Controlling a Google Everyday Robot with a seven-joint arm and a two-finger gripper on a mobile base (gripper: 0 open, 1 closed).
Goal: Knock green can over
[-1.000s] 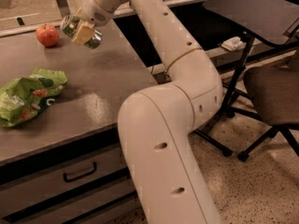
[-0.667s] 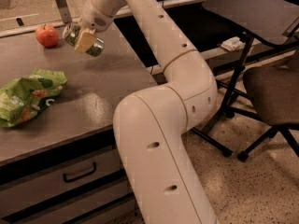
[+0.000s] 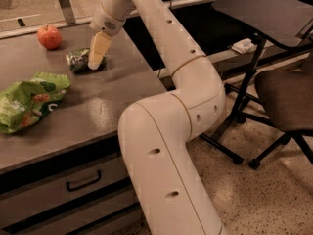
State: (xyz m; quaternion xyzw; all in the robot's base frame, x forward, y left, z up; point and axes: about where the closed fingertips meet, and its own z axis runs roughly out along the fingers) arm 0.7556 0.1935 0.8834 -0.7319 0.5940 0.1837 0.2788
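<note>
Gripper (image 3: 98,53), open, at the right end of the green can (image 3: 77,61), lying on its side far on the table (image 3: 98,106), right of the apple (image 3: 49,36); best lifted clear without rolling it.

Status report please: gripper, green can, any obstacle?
Gripper low over table, at green can. Green can lying on its side. Apple and snack bag well apart, nothing in the way.
</note>
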